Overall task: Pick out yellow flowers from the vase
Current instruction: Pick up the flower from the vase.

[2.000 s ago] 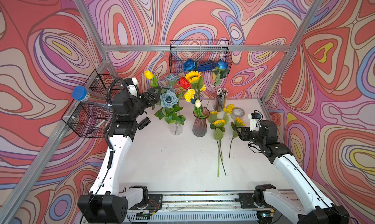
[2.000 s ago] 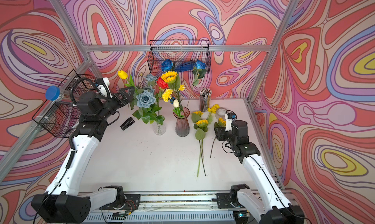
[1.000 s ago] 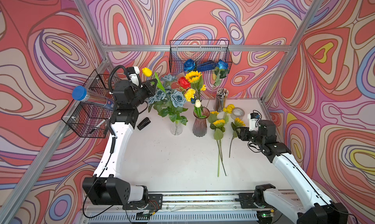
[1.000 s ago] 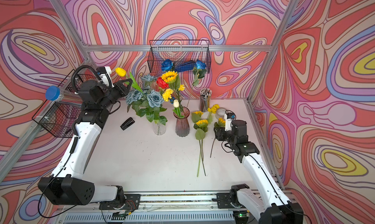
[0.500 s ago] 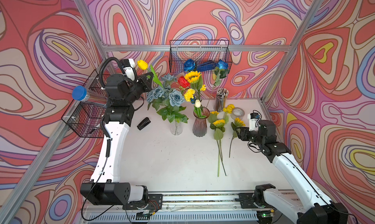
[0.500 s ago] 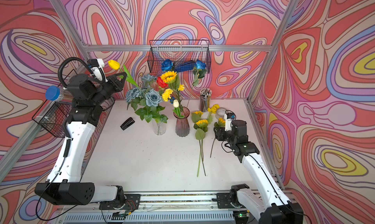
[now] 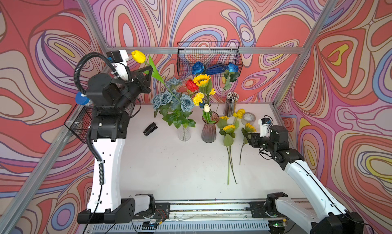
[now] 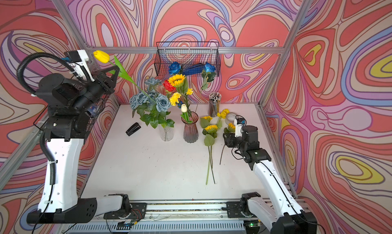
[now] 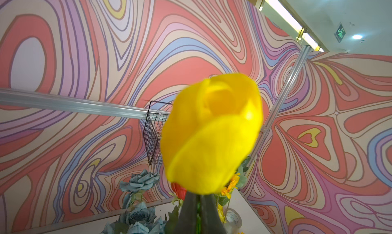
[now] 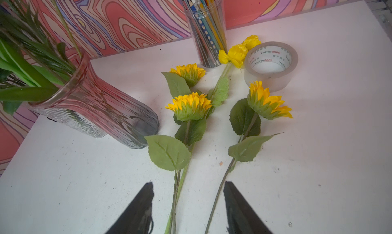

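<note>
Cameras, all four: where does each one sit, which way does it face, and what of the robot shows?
Top views: high at the front, facing down toward the back wall; left arm and right arm whole, left gripper shut on the yellow tulip.
Left wrist: up high, facing along the shut fingers past the tulip bloom toward the wire basket.
Right wrist: low, facing past the open right gripper at sunflowers lying on the table, the pink vase.
Shared: both wrist views show the tape roll.
</note>
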Controlling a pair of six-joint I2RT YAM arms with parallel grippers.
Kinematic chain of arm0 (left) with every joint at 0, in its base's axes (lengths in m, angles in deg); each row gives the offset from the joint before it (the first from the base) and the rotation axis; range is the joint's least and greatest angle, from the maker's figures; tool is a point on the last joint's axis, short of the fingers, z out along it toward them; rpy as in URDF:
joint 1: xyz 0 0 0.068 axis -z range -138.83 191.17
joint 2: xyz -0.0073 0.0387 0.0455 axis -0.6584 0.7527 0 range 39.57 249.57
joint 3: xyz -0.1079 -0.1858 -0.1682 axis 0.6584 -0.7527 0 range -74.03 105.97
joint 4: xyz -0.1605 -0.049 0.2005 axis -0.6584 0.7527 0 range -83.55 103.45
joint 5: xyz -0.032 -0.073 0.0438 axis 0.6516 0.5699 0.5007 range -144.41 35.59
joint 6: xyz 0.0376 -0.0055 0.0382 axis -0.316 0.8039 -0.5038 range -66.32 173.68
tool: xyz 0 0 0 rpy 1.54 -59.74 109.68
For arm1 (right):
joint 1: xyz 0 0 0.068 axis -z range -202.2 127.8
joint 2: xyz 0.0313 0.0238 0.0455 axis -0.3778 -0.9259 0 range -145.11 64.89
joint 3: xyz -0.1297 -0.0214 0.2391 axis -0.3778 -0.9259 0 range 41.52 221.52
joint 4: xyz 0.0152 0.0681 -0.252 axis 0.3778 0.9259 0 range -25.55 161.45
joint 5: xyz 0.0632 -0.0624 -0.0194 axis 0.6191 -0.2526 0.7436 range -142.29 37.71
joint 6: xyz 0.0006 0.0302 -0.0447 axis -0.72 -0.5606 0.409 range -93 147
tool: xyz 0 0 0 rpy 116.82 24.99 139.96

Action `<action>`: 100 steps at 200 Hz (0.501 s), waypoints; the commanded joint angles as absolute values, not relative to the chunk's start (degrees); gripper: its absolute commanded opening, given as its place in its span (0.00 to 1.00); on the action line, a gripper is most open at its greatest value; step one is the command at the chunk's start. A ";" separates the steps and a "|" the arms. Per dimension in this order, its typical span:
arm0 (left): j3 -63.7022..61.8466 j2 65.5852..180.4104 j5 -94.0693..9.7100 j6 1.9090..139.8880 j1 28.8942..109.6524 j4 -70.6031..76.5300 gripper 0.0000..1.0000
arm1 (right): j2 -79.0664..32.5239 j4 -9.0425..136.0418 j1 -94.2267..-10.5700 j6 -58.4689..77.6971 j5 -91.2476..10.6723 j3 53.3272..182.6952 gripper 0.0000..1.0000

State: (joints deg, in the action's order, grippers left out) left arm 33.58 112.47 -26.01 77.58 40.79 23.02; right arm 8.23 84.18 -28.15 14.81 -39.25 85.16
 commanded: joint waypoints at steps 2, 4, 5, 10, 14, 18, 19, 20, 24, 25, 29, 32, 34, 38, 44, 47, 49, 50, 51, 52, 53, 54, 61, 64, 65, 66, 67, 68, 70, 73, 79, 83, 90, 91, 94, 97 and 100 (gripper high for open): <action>36.89 108.96 -21.73 75.67 40.47 25.27 0.00 | 9.35 83.22 -27.99 15.34 -38.35 84.43 0.57; 37.02 108.82 -21.30 75.83 40.47 25.26 0.00 | 9.35 83.18 -27.97 15.38 -38.34 84.48 0.57; 37.13 108.73 -21.07 75.92 40.47 25.34 0.00 | 9.39 83.13 -27.99 15.39 -38.33 84.49 0.57; 37.31 108.46 -19.82 76.35 40.47 25.43 0.00 | 9.43 83.01 -27.95 15.33 -38.25 84.45 0.57; 37.42 108.25 -18.79 76.89 40.47 25.29 0.00 | 9.50 82.85 -27.97 15.31 -38.10 84.41 0.57; 37.44 107.99 -17.88 77.42 40.47 25.19 0.00 | 9.59 82.67 -27.97 15.31 -37.89 84.42 0.57; 37.38 107.92 -17.64 77.59 40.47 25.18 0.00 | 9.60 82.61 -27.94 15.31 -37.88 84.46 0.57; 37.35 107.85 -17.35 77.67 40.47 25.13 0.00 | 9.60 82.54 -27.97 15.31 -37.83 84.48 0.57; 37.15 107.62 -16.17 78.33 40.47 24.86 0.00 | 9.69 82.28 -27.98 15.18 -37.60 84.48 0.57; 37.15 107.57 -15.91 78.44 40.47 24.79 0.00 | 9.69 82.24 -27.99 15.16 -37.56 84.40 0.57; 36.80 107.32 -14.57 79.09 40.47 24.35 0.00 | 9.82 81.92 -27.91 15.01 -37.41 84.38 0.57; 36.46 107.22 -13.57 79.56 40.48 24.11 0.00 | 9.91 81.69 -27.96 14.90 -37.24 84.33 0.57; 36.25 107.08 -12.95 79.88 40.47 23.87 0.00 | 9.99 81.50 -27.97 14.83 -37.08 84.33 0.57; 35.58 106.78 -11.65 80.58 40.47 23.31 0.00 | 10.16 81.07 -27.92 14.79 -36.65 84.25 0.57; 34.20 106.19 -9.52 81.94 40.48 22.15 0.00 | 10.51 80.37 -27.98 14.78 -35.45 84.22 0.57; 33.37 106.00 -8.43 82.71 40.47 22.02 0.00 | 10.76 79.90 -27.92 14.78 -34.80 84.11 0.58; 32.91 105.81 -7.78 83.11 40.47 20.53 0.00 | 10.89 79.61 -27.91 14.72 -34.38 84.01 0.58; 32.57 105.74 -7.32 83.33 40.47 20.13 0.00 | 10.99 79.41 -27.91 14.66 -34.19 83.95 0.58; 32.31 105.61 -6.96 83.62 40.47 19.83 0.00 | 11.09 79.27 -27.95 14.63 -33.88 83.91 0.58; 31.92 105.51 -6.65 83.86 40.47 19.47 0.00 | 11.19 79.02 -27.93 14.62 -33.63 83.86 0.58; 31.59 105.41 -6.36 84.06 40.47 19.20 0.00 | 11.32 78.81 -27.96 14.61 -33.38 83.78 0.58; 31.29 105.36 -6.08 84.34 40.47 18.93 0.00 | 11.39 78.62 -27.94 14.57 -33.17 83.79 0.58; 28.78 104.61 -3.94 86.26 40.47 16.71 0.00 | 12.08 77.15 -27.97 14.31 -31.11 83.32 0.60; 27.53 104.33 -3.18 87.24 40.47 15.73 0.00 | 12.37 76.31 -27.98 14.18 -30.07 83.08 0.61; 27.16 104.25 -2.91 87.55 40.52 15.30 0.00 | 12.44 76.05 -27.95 14.18 -29.75 82.95 0.61; 26.79 104.17 -2.73 87.84 40.49 14.96 0.00 | 12.56 75.66 -27.93 14.04 -29.42 82.89 0.61; 26.43 104.08 -2.55 88.21 40.48 14.66 0.00 | 12.62 75.33 -27.92 13.93 -28.90 82.82 0.62; 25.95 103.90 -2.25 88.52 40.48 14.20 0.00 | 12.66 75.12 -27.87 13.87 -28.46 82.73 0.62; 25.12 103.73 -1.73 89.09 40.47 13.48 0.00 | 12.79 74.37 -27.90 13.70 -27.65 82.50 0.63; 23.91 103.48 -0.92 90.06 40.55 12.27 0.00 | 12.91 73.74 -27.90 13.46 -25.97 82.26 0.65; 21.36 102.95 0.26 91.92 40.48 10.02 0.00 | 13.04 71.34 -27.89 13.02 -22.16 81.75 0.68; 19.74 102.67 1.06 92.94 40.52 8.78 0.00 | 12.99 69.62 -27.92 12.63 -19.38 81.43 0.71; 17.31 102.39 2.28 94.50 40.51 6.88 0.00 | 12.55 66.64 -27.95 11.85 -14.32 81.11 0.82; 16.90 102.40 2.45 94.70 40.54 6.66 0.00 | 12.44 66.25 -27.93 11.69 -13.48 81.05 0.83; 15.90 102.27 3.05 95.28 40.56 6.01 0.00 | 12.21 64.97 -27.97 11.21 -11.69 80.95 0.86; 15.01 102.23 3.48 95.78 40.56 5.46 0.00 | 11.90 63.77 -27.99 10.57 -9.72 80.85 0.88; 14.17 102.12 3.86 96.27 40.56 4.97 0.00 | 11.57 62.19 -27.95 9.74 -7.88 80.69 0.90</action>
